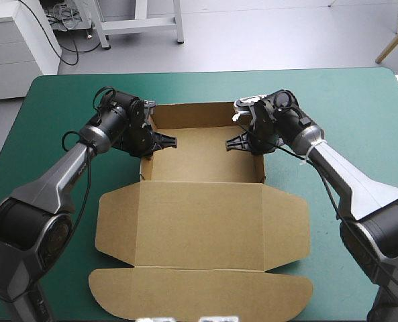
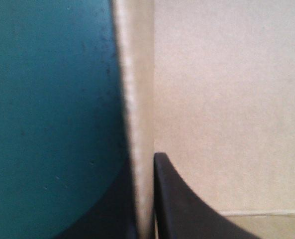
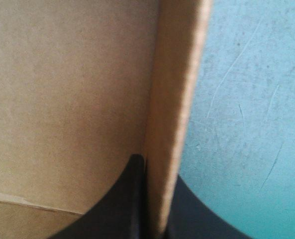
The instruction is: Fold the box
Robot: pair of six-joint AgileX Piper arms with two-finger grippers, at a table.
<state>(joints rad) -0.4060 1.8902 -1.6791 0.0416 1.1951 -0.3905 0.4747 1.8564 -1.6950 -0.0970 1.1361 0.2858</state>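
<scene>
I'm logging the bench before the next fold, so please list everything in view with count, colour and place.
box: one, brown, middle of the table; an open tray with raised walls on the far side, lid lying flat toward the near edge.
table: one, teal-green cover, under the box and both arms.
left gripper: one, black fingers, shut on the tray's left wall toward its near corner.
right gripper: one, black fingers, shut on the tray's right wall toward its near corner.
</scene>
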